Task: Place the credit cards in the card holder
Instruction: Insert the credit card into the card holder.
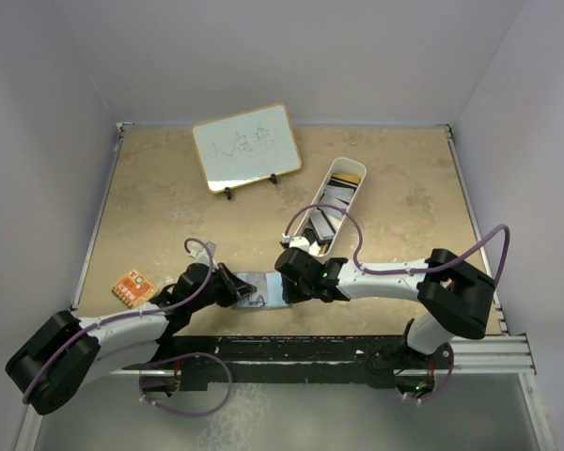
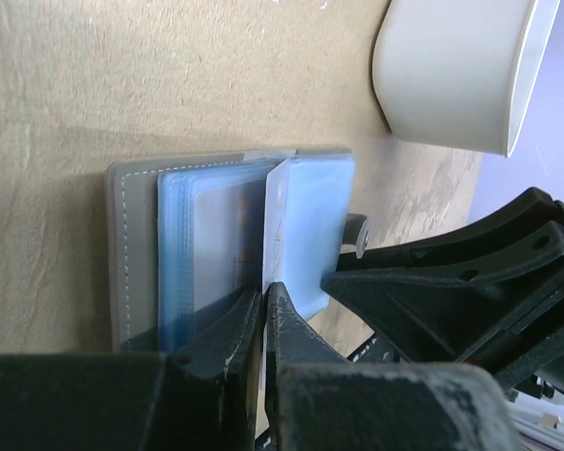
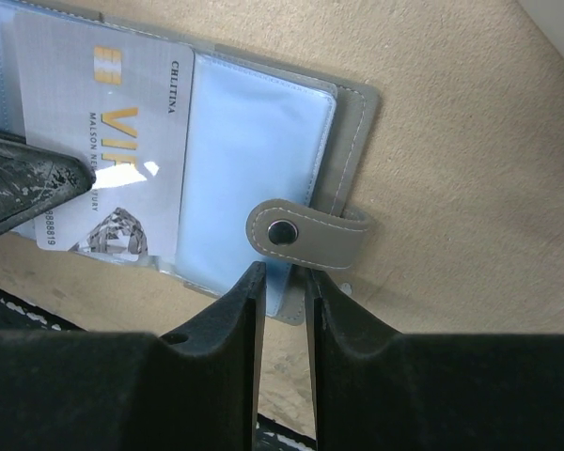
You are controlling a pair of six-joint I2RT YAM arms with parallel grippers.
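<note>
Near-centre on bench (image 1: 169, 188), L end effector (image 2: 264, 296) is pinching white-grey card (image 3: 122, 160), aiming it into card holder (image 1: 259, 287) sleeve (image 3: 254, 141); R end effector (image 3: 282, 287), narrow, is clamping holder edge by snap tab (image 3: 305, 233), prob. to steady it.

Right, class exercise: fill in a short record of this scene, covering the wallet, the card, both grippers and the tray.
wallet: open, flat on the table, blue sleeves up
card: white, against the blue sleeves
left gripper: shut on the card's edge
right gripper: pinching the wallet's edge by the snap tab
tray: white, beyond the wallet, more cards inside
</note>
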